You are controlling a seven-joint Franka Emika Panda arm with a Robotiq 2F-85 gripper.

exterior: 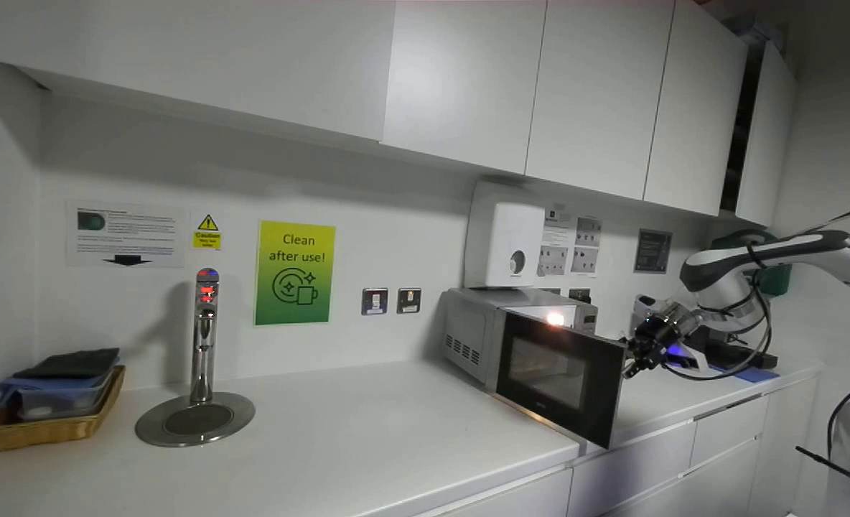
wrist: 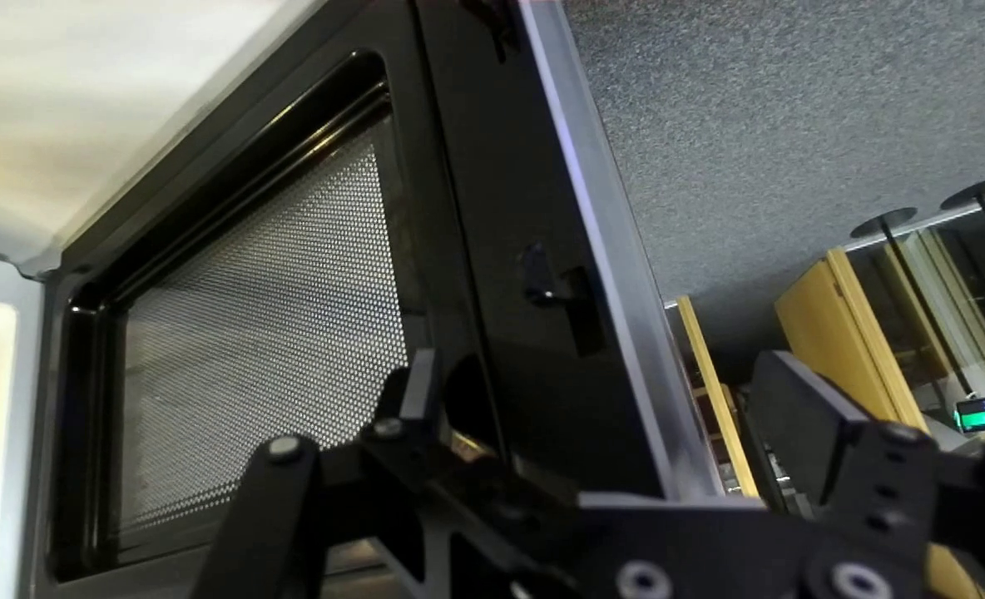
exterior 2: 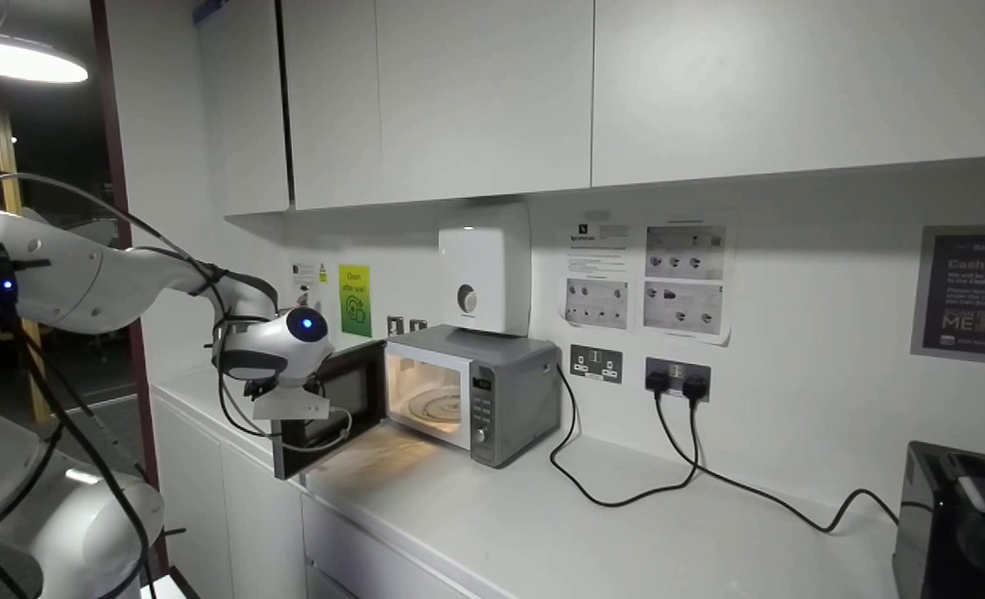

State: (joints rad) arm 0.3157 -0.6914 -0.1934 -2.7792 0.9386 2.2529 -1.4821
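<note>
Microwave door (exterior: 550, 377) hanging wide open in both exterior views, taking up left and middle of wrist frame, dark inner side and mesh window (wrist: 268, 333) facing us. Our gripper (wrist: 601, 378): spread wide, fingers (wrist: 800, 424) either side of door's free edge; we can't tell if they touch it. Microwave body (exterior 2: 522, 408) on white counter (exterior 2: 626, 541), lit inside, glass turntable (exterior 2: 436, 406) showing mid-frame. White dispenser (exterior 2: 488, 258) just above it. Chrome tap (exterior: 204, 345) way over at left of frame.
</note>
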